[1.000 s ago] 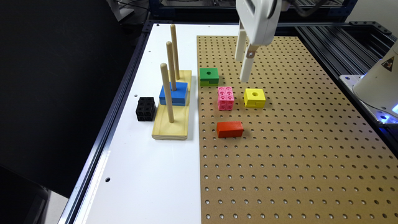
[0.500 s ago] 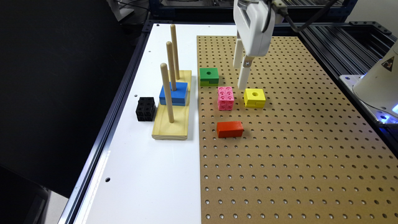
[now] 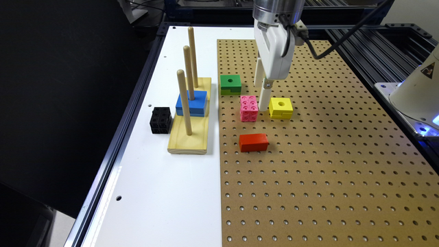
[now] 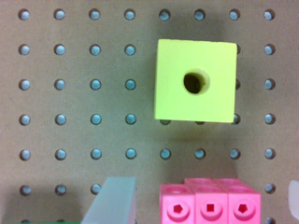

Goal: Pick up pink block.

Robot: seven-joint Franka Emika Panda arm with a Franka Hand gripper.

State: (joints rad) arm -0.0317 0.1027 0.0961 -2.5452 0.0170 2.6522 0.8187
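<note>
Exterior view: the hand (image 3: 262,96) hangs low over the perforated board (image 3: 325,164), its white body pointing down. Its tip sits between the pink block (image 3: 249,108) and the yellow block (image 3: 281,108), just beside both. Pink block rests flat on the board, not lifted. Green block (image 3: 230,84) lies behind it, red block (image 3: 253,142) in front of it, both near but apart. On the white worktop (image 3: 164,192) toward the exterior view's left: a wooden peg stand (image 3: 189,132) with three upright pegs, a blue block (image 3: 192,103) threaded on the middle peg, and a black cube (image 3: 160,120) just beside the stand.

Wrist view: the yellow block (image 4: 195,80) lies square on the board (image 4: 74,102), centre hole visible. The pink block (image 4: 209,201) shows at the frame edge, its dimpled face toward the camera. One pale finger (image 4: 111,199) stands on one side of the pink block and a sliver of the other (image 4: 294,198) on the far side, so the hand is spread wide, straddling the block without touching it.
</note>
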